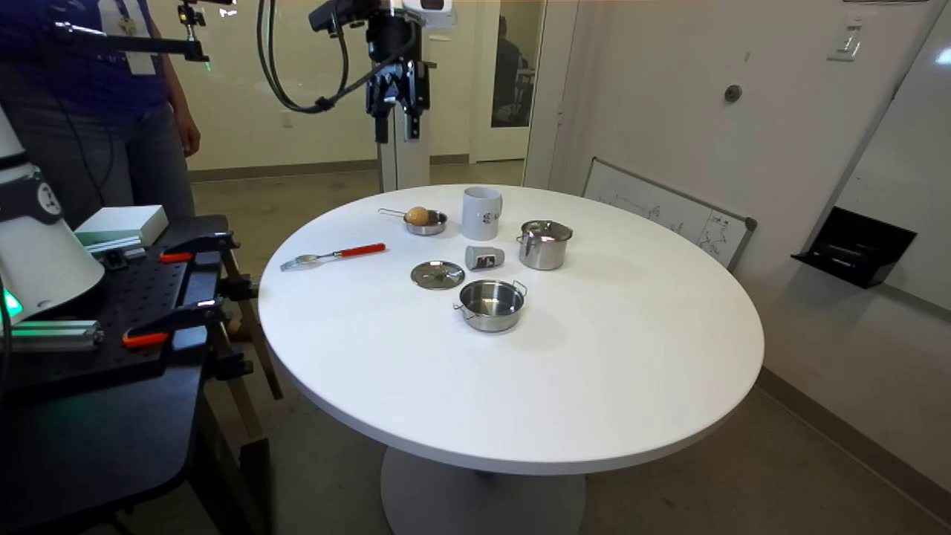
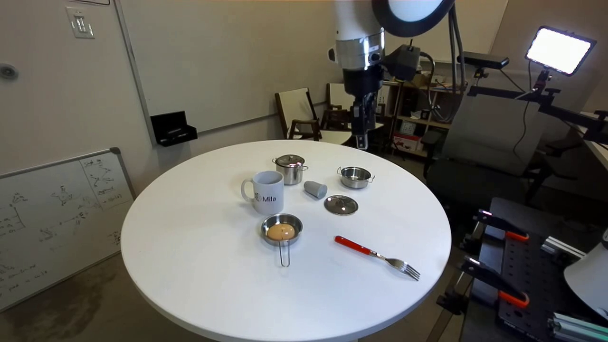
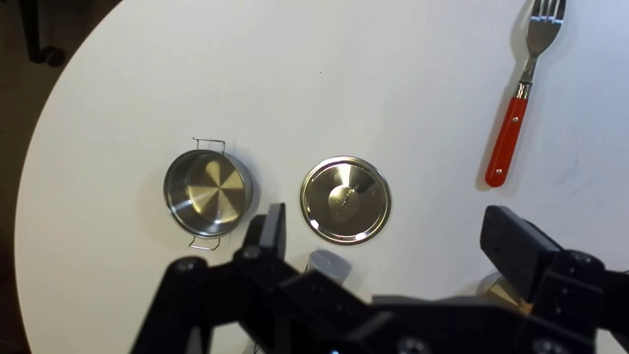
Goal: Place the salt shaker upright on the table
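Observation:
The salt shaker (image 1: 484, 258) is a small grey-white cylinder with dark marking. It lies on its side on the white round table (image 1: 631, 371), between the lidded steel pot and the loose lid. It also shows in an exterior view (image 2: 315, 189) and in the wrist view (image 3: 328, 264), where my gripper partly covers it. My gripper (image 1: 397, 132) hangs well above the table, pointing down; its fingers also show in an exterior view (image 2: 362, 141). In the wrist view, the gripper (image 3: 385, 231) is open with nothing between its fingers.
Around the shaker stand a lidded steel pot (image 1: 544, 245), an open steel pot (image 1: 491, 306), a flat lid (image 1: 437, 275) and a white mug (image 2: 268, 192). A small pan (image 2: 281, 230) holding an egg-like thing and a red-handled fork (image 2: 375, 256) lie farther off.

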